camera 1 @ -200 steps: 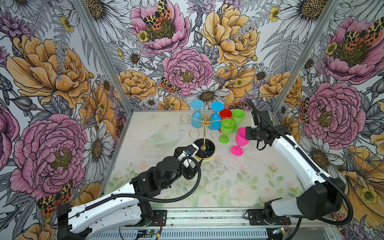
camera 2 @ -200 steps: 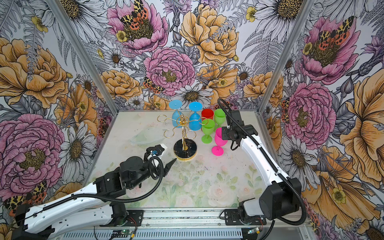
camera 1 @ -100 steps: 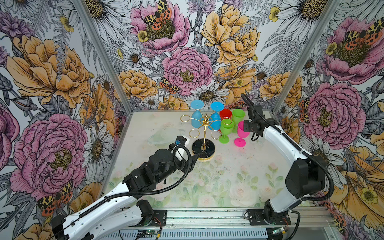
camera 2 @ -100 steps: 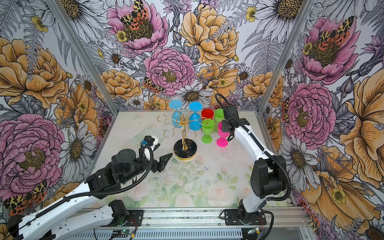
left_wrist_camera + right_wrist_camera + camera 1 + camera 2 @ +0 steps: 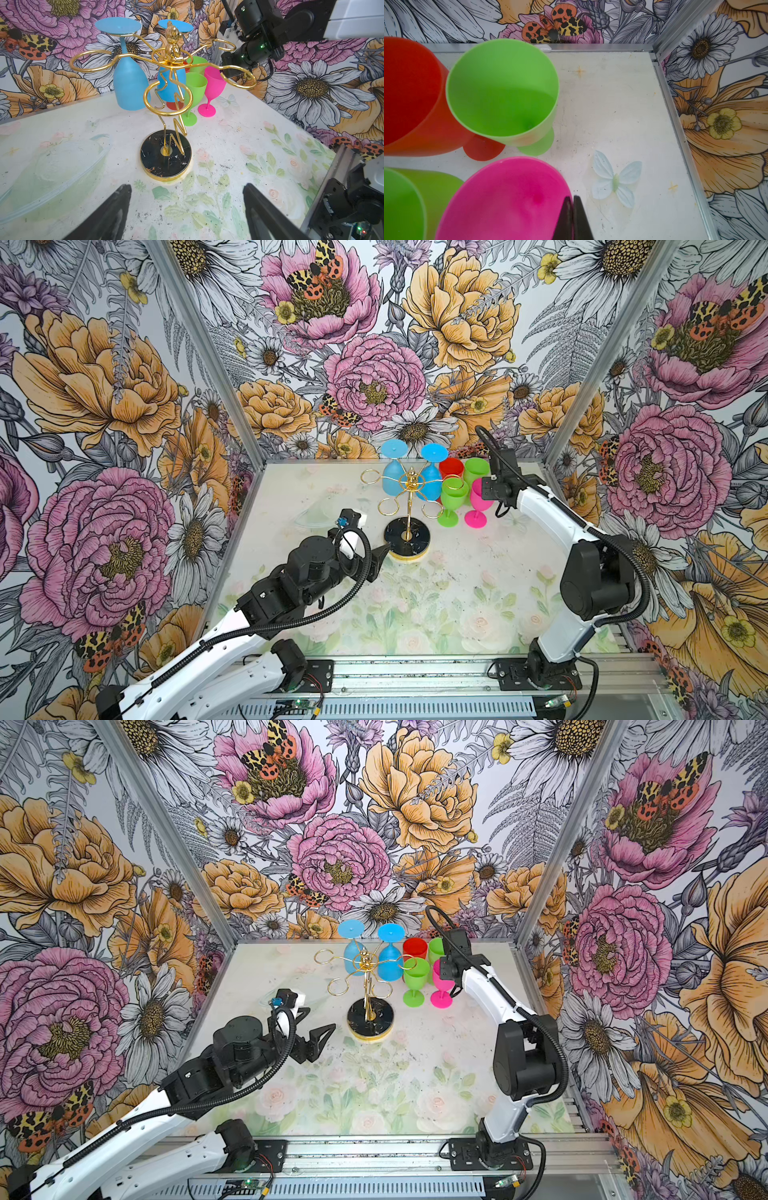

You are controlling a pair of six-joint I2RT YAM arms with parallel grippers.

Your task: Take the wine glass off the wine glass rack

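The right gripper (image 5: 573, 200) is pinched tight on the rim of the pink glass (image 5: 214, 81), which stands just right of the rack (image 5: 406, 536), mouth up, long axis vertical. The step looks like set-down; next comes letting go and lifting clear without tipping it. Two blue glasses (image 5: 128, 83) hang foot-up on the rack's far side (probably next). The left gripper (image 5: 187, 188) gapes wide, empty, before the rack's base
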